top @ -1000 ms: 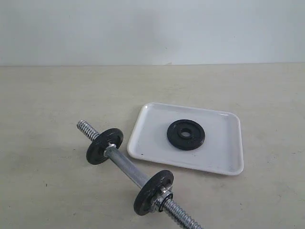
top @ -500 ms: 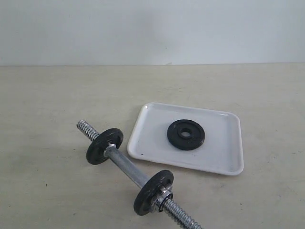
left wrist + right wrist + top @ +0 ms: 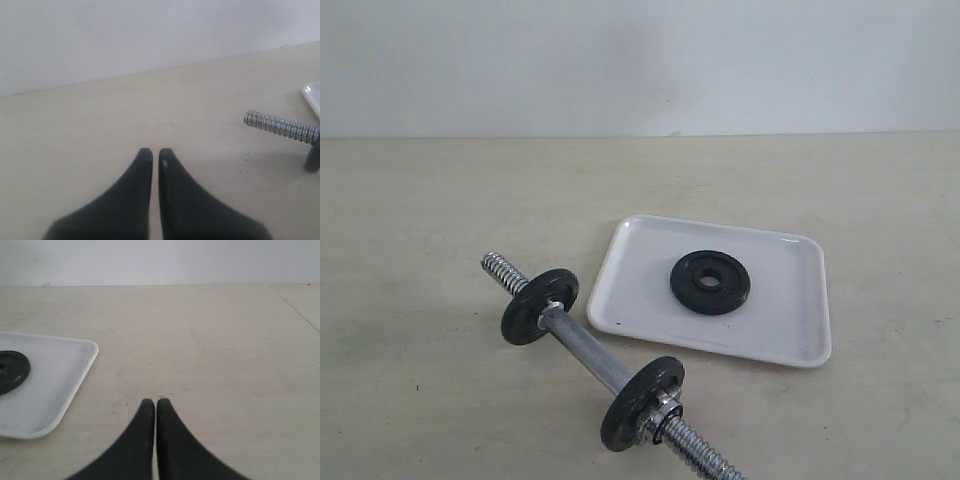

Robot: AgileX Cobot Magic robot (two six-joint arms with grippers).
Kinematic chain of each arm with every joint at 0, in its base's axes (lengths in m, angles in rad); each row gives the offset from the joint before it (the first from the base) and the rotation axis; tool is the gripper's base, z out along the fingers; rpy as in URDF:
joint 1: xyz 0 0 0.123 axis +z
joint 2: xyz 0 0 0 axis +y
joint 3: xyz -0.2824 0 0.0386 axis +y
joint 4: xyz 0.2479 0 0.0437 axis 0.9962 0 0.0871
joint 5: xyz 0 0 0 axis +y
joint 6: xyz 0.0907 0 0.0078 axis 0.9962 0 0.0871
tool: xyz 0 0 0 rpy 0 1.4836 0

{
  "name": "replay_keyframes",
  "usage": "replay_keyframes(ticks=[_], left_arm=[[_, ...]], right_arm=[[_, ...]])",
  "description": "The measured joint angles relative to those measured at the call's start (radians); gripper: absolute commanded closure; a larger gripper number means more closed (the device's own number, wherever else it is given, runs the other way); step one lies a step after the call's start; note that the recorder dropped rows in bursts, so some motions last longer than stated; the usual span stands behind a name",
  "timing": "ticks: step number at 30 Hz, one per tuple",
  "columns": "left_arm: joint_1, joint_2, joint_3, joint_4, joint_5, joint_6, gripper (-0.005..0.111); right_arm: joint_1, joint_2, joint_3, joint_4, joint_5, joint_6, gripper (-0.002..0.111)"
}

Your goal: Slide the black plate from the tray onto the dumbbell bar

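Observation:
The black plate (image 3: 710, 282) lies flat in the white tray (image 3: 640, 300) at the middle right of the exterior view; the right wrist view catches the plate (image 3: 10, 371) and the tray (image 3: 75, 370) too. The dumbbell bar (image 3: 588, 352) lies aslant in front of the tray, with a black disc (image 3: 539, 306) and another black disc (image 3: 642, 402) threaded on it. Its threaded end (image 3: 280, 126) shows in the left wrist view. My left gripper (image 3: 152, 153) is shut and empty over bare table. My right gripper (image 3: 152, 402) is shut and empty beside the tray. Neither arm appears in the exterior view.
The beige table (image 3: 420, 200) runs back to a plain white wall (image 3: 640, 60). A seam in the tabletop (image 3: 295, 305) shows in the right wrist view.

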State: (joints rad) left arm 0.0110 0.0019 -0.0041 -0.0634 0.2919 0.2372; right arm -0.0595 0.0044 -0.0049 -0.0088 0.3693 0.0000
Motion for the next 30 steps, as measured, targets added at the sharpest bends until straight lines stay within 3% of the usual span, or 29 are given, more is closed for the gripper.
replay_keyframes(ticks=[3,11,15,22,30], left_arm=[[0.0,0.0,0.0,0.0,-0.09,-0.002,0.102],[0.0,0.0,0.0,0.0,-0.626,-0.011,0.102],[0.0,0.0,0.0,0.0,-0.778,-0.014,0.102],[0.0,0.0,0.0,0.0,-0.895,-0.129,0.102],[0.0,0.0,0.0,0.0,-0.914,-0.31,0.102]], right_arm=[[0.0,0.0,0.0,0.0,0.0,0.0,0.109],[0.0,0.0,0.0,0.0,0.0,0.0,0.109],[0.0,0.0,0.0,0.0,0.0,0.0,0.109],[0.0,0.0,0.0,0.0,0.0,0.0,0.109],[0.0,0.0,0.0,0.0,-0.005,0.0,0.109]])
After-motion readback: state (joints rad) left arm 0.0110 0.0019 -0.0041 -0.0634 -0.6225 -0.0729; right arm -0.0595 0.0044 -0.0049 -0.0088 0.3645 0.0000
